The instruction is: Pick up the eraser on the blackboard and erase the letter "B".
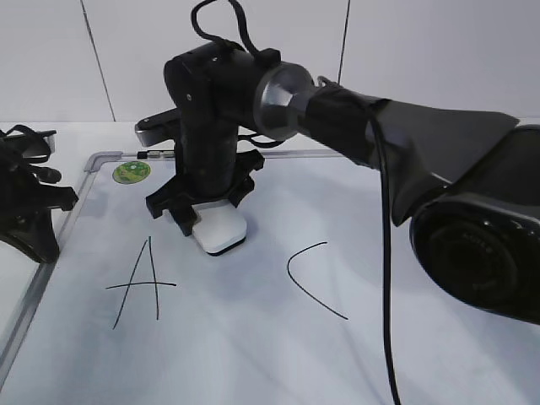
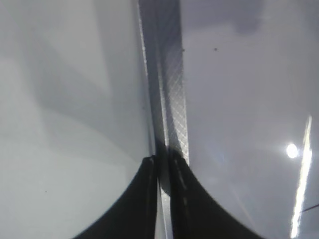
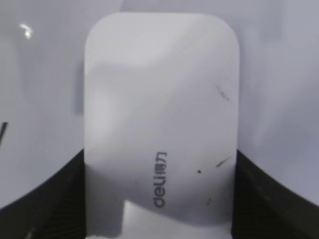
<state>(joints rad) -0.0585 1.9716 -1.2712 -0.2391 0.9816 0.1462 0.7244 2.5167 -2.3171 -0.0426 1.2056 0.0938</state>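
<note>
The white eraser rests flat on the blackboard, between the black "A" and the black "C". My right gripper reaches across from the right and is shut on the eraser. In the right wrist view the eraser fills the frame between the two black fingers of the right gripper. No letter "B" shows anywhere; the spot under the eraser and arm is hidden. My left gripper hangs at the board's left edge, shut and empty.
A round green sticker and a small black-and-silver marker sit at the board's far left corner. The board's grey frame runs right under the left gripper. The thick right arm spans the right side.
</note>
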